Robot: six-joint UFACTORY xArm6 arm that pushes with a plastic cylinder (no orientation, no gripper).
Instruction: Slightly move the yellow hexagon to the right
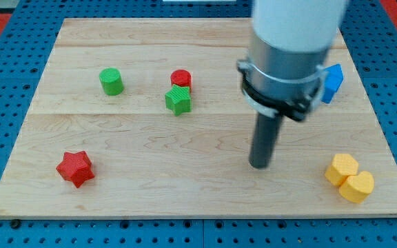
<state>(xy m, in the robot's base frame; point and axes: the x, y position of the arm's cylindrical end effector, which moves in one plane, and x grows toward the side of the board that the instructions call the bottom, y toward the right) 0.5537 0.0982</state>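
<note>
The yellow hexagon (340, 169) sits near the board's lower right corner, touching a second yellow block, heart-like in shape (357, 186), just below and to its right. My tip (259, 165) rests on the board to the left of the yellow hexagon, about a hundred pixels away, at nearly the same height in the view. The rod hangs from a large grey and white arm body that fills the view's top right.
A green cylinder (112, 81) stands at upper left. A red cylinder (180, 78) touches a green star (178, 100) below it. A red star (74, 169) lies at lower left. A blue block (332, 83) is partly hidden behind the arm. The wooden board (150, 200) lies on blue pegboard.
</note>
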